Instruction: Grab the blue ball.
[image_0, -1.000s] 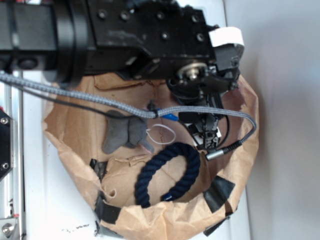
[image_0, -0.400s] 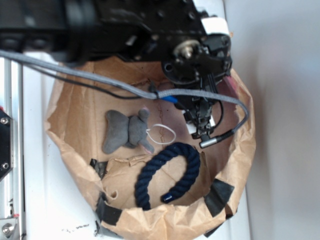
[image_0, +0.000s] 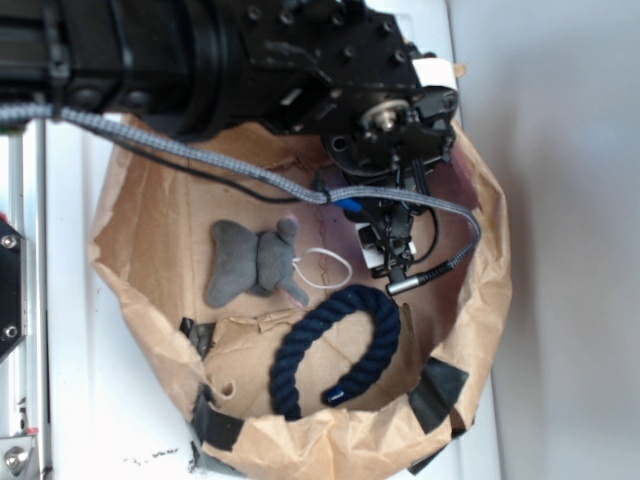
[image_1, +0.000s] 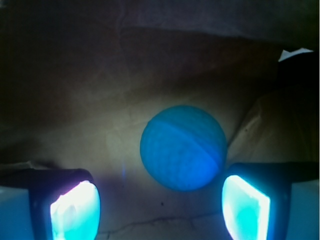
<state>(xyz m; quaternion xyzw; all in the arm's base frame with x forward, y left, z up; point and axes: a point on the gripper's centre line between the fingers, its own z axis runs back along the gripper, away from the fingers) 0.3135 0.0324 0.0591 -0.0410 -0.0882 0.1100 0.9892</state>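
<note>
The blue ball (image_1: 182, 147) lies on brown paper in the wrist view, just ahead of my gripper (image_1: 160, 206) and a little right of its midline. Both glowing pads (image_1: 75, 210) stand wide apart with paper and the ball's near edge between them; the ball is near the right one but not touching it. From the exterior view the ball is hidden under the arm, at the back of the paper nest (image_0: 140, 230). My gripper (image_0: 388, 248) points down inside the nest, open.
A grey plush toy (image_0: 255, 262) lies left of the gripper with a white loop (image_0: 326, 268) beside it. A dark navy rope ring (image_0: 340, 345) curves in front. A grey braided cable (image_0: 200, 160) crosses the nest. Black tape (image_0: 440, 390) patches the paper rim.
The arm has drawn back toward the far side of the nest, carrying the gripper away from the rope ring. The plush toy and rope ring have not moved.
</note>
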